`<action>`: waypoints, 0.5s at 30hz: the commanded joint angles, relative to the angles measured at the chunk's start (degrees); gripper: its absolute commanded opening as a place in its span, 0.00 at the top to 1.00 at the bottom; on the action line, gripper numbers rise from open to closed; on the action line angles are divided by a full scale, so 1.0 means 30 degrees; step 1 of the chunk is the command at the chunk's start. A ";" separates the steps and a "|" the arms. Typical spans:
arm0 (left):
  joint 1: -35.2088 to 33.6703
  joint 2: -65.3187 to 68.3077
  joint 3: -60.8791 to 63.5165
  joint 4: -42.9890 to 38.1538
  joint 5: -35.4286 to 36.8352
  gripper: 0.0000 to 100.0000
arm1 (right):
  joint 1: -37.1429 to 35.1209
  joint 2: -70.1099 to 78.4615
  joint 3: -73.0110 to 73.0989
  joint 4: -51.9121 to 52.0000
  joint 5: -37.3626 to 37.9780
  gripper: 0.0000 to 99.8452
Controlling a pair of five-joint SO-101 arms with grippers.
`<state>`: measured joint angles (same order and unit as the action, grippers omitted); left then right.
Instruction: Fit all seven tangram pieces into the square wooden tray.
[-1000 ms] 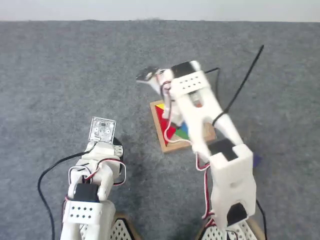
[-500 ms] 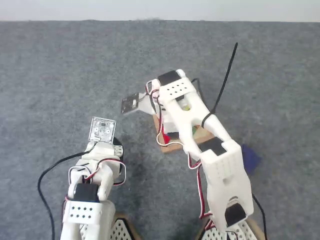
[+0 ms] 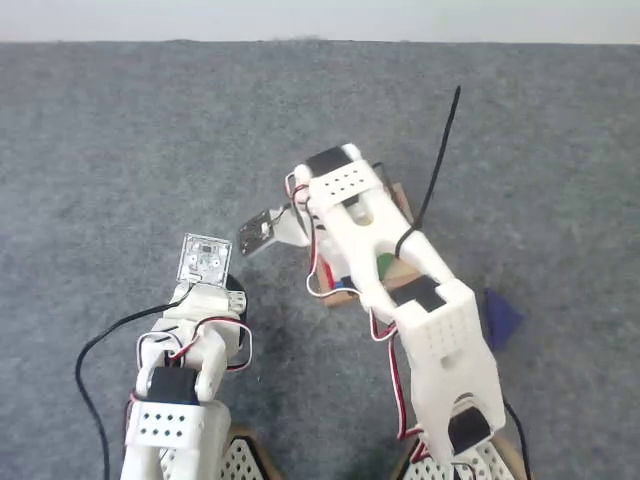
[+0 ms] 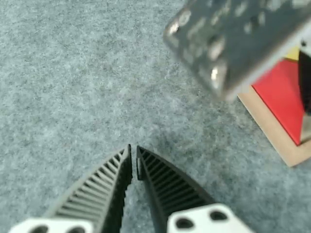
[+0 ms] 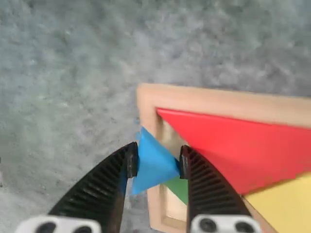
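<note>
The right claw is clamped on a small blue triangle, holding it right at the corner rim of the square wooden tray. A big red triangle, a yellow piece and a bit of green sit inside the tray. The left claw has its fingers pretty much together over the grey desk near the tray, and a dark blue piece lies on the desk off to the tray's right.
</note>
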<state>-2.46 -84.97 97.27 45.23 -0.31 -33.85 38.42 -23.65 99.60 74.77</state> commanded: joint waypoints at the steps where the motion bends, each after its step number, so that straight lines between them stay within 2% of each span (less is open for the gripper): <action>1: -0.0088 -0.0234 -0.0161 0.0147 0.0147 0.98 | -0.0366 -0.0161 -0.0586 0.0484 0.0147 0.91; 4: -0.0088 -0.0234 -0.0161 0.0147 0.0147 0.98 | -0.0366 -0.0161 -0.0615 0.0396 -0.0059 0.89; 9: -0.0088 -0.0234 -0.0161 0.0147 0.0147 0.98 | -0.0308 -0.0220 -0.1641 0.0454 -0.0938 0.74; 15: -0.0088 -0.0234 -0.0161 0.0147 0.0147 0.98 | -0.0337 -0.0249 -0.1993 0.0571 -0.0938 0.73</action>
<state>-2.46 -84.97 97.27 45.23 -0.31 -34.37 38.42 -26.20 99.96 72.66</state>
